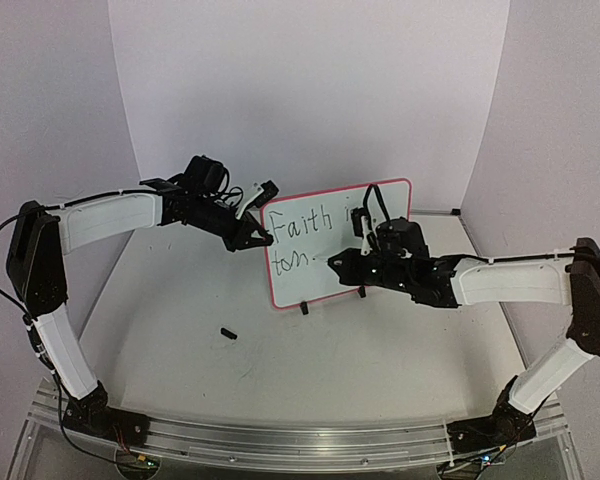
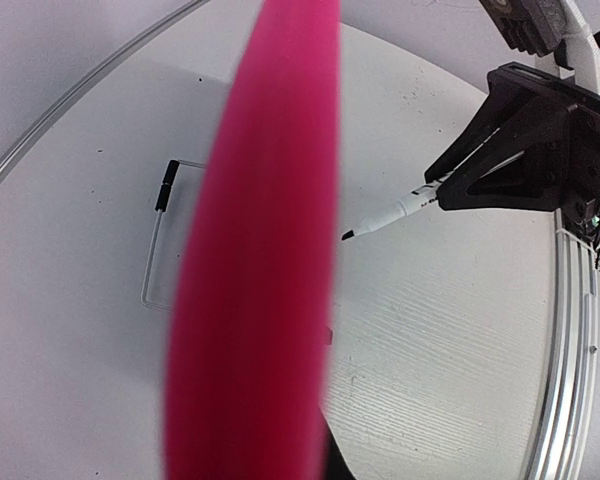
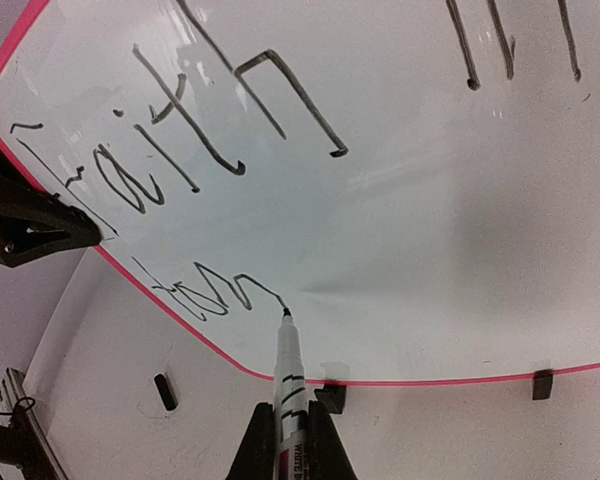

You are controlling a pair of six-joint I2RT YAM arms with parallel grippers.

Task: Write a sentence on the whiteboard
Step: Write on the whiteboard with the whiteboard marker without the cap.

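The whiteboard (image 1: 300, 285) with its red-pink frame stands upright on two black feet at mid-table. My left gripper (image 1: 260, 238) is shut on the board's left edge; in the left wrist view that frame (image 2: 255, 250) is a blurred pink band that hides my own fingers. The sentence (image 1: 300, 225) reads "Faith in" with "tom" begun below it (image 3: 195, 295). My right gripper (image 3: 292, 440) is shut on a white marker (image 3: 288, 375). The marker's tip touches the whiteboard (image 3: 410, 200) at the end of the last stroke.
A small black marker cap (image 1: 228, 333) lies on the table in front of the board's left corner, also seen as the cap (image 3: 162, 390). A metal rail (image 1: 280, 435) runs along the near table edge. White backdrop walls enclose the back and sides.
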